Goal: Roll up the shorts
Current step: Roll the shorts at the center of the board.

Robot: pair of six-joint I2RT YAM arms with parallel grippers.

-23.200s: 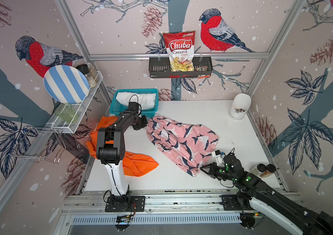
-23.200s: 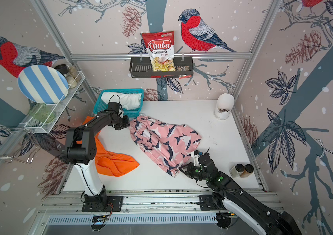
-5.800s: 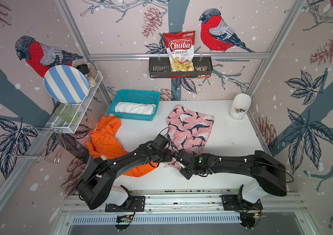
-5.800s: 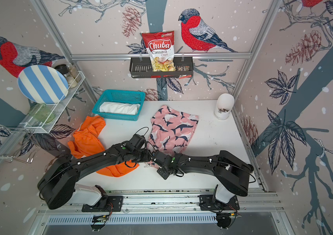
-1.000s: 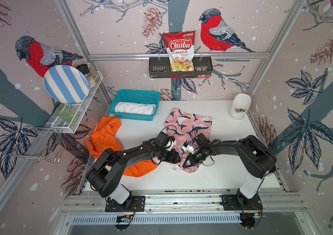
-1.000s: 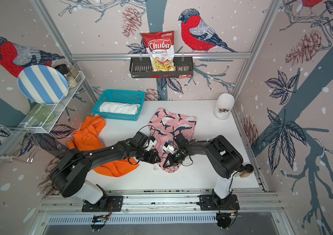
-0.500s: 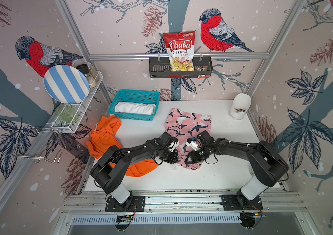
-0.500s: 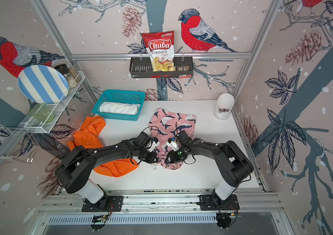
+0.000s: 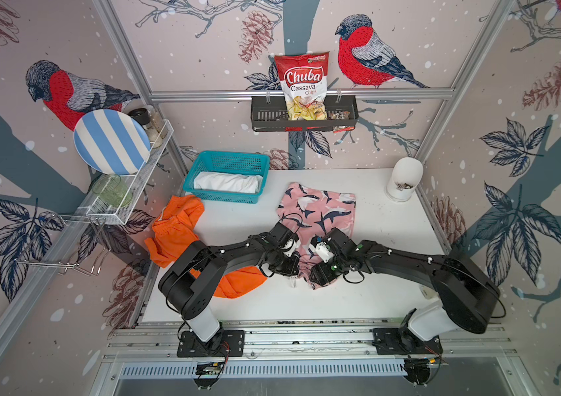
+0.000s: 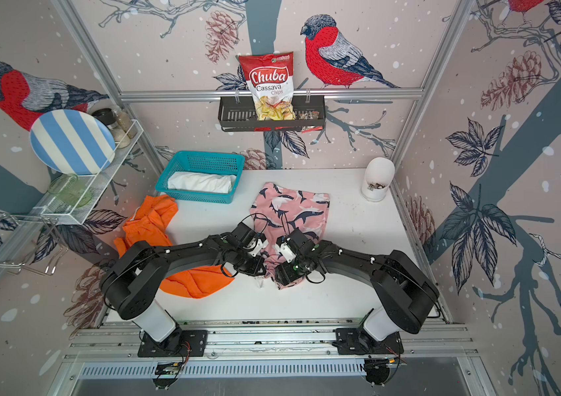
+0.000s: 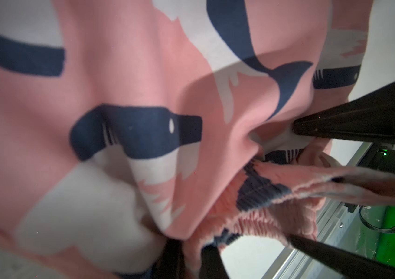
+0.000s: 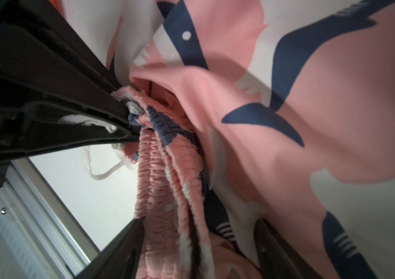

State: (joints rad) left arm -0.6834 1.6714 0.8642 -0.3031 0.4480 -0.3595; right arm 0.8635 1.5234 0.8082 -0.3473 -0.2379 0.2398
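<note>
The pink shark-print shorts point(image 9: 320, 209) point(image 10: 292, 209) lie mid-table, their gathered waistband bunched at the near end. My left gripper point(image 9: 294, 271) point(image 11: 191, 248) is shut on the waistband, seen pinching it in the right wrist view point(image 12: 135, 125). My right gripper point(image 9: 313, 274) point(image 12: 200, 223) stands open, with waistband folds loose between its fingers. A white drawstring point(image 12: 104, 175) trails on the table. The orange shorts point(image 9: 176, 233) lie crumpled at the left, partly under my left arm. The white shorts point(image 9: 226, 181) lie rolled in the teal basket point(image 9: 231, 159).
A white pot point(image 9: 404, 180) stands at the back right corner. A wire shelf with a striped plate point(image 9: 111, 142) juts from the left wall. A chips bag point(image 9: 303, 85) hangs in a rack on the back wall. The metal rail point(image 9: 306, 329) borders the table's front.
My left gripper has shut on the pink waistband. My right gripper has opened and let go of the fabric. The shorts' near end has bunched up a little more.
</note>
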